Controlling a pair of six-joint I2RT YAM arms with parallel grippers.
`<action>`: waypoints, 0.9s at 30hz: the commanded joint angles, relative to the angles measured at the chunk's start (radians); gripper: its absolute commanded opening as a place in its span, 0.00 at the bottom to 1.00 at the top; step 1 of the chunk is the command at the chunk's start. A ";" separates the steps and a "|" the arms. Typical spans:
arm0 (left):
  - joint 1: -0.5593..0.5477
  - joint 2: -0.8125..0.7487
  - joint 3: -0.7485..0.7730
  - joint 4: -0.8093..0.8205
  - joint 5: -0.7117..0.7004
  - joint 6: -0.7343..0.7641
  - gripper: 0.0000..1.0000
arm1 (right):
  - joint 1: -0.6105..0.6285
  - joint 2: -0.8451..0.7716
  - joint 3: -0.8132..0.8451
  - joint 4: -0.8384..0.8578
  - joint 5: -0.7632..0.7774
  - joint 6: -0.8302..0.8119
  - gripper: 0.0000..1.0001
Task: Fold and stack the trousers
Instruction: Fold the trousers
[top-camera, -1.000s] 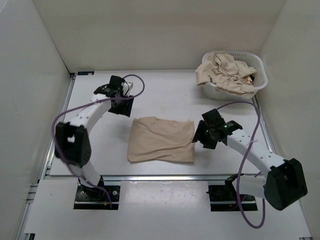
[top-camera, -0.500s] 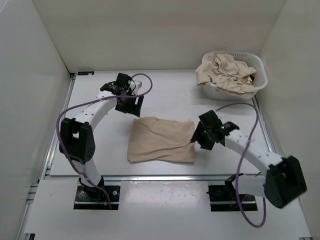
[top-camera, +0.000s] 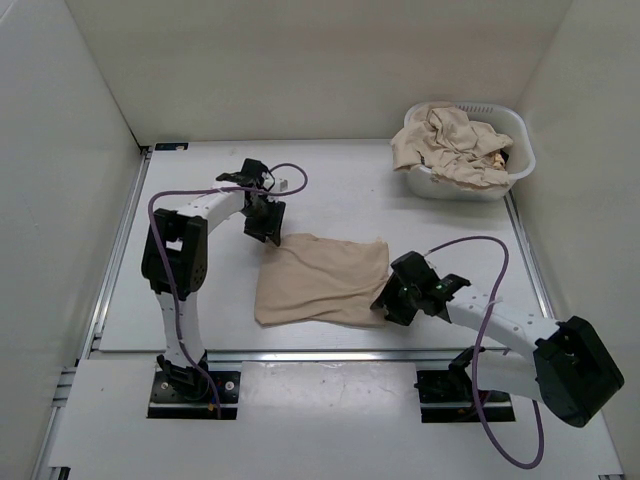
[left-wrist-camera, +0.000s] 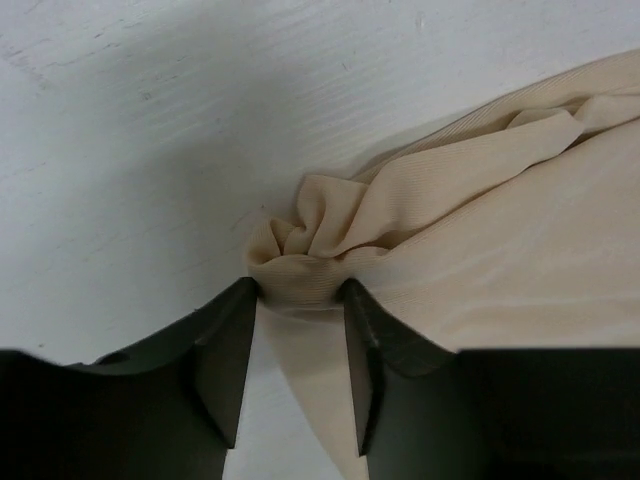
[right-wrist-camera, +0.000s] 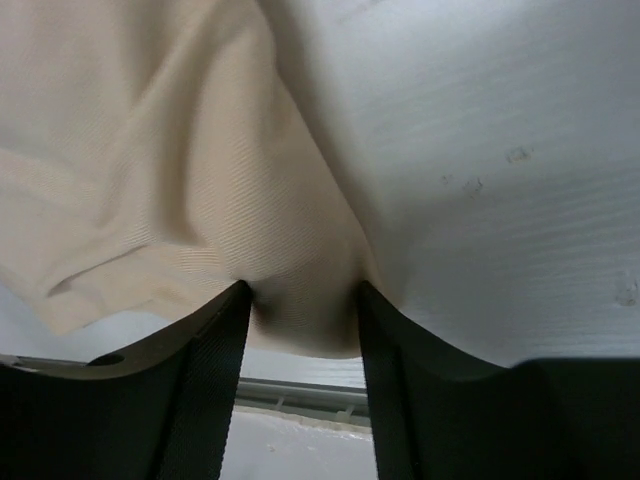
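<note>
The trousers (top-camera: 322, 280) lie folded into a beige rectangle in the middle of the table. My left gripper (top-camera: 272, 232) is at their far left corner. In the left wrist view that corner (left-wrist-camera: 330, 230) is bunched into wrinkles between the two dark fingers (left-wrist-camera: 225, 350), and the left gripper (left-wrist-camera: 300, 290) is closing on it. My right gripper (top-camera: 386, 303) is at the near right corner. There a rounded fold of cloth (right-wrist-camera: 300, 250) fills the gap between the right gripper's (right-wrist-camera: 303, 292) fingers, which are closing on both its sides.
A white slotted basket (top-camera: 512, 168) stands at the back right, heaped with more crumpled beige cloth (top-camera: 450, 145). The metal rail (top-camera: 330, 356) of the table's near edge runs just below the right gripper. White walls enclose the table on three sides.
The left arm swung right and down onto the cloth's far left corner. The right gripper slid toward the near right corner. Both pairs of jaws narrowed onto the cloth.
</note>
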 joint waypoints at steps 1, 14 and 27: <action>0.006 -0.017 0.006 0.023 0.057 0.004 0.50 | 0.028 0.013 -0.038 0.062 -0.007 0.070 0.51; 0.069 0.050 0.067 0.023 -0.070 0.004 0.14 | -0.027 -0.062 -0.078 -0.079 0.025 -0.005 0.07; 0.069 -0.014 0.110 -0.021 -0.029 0.004 0.80 | -0.038 0.003 0.218 -0.321 0.112 -0.243 0.77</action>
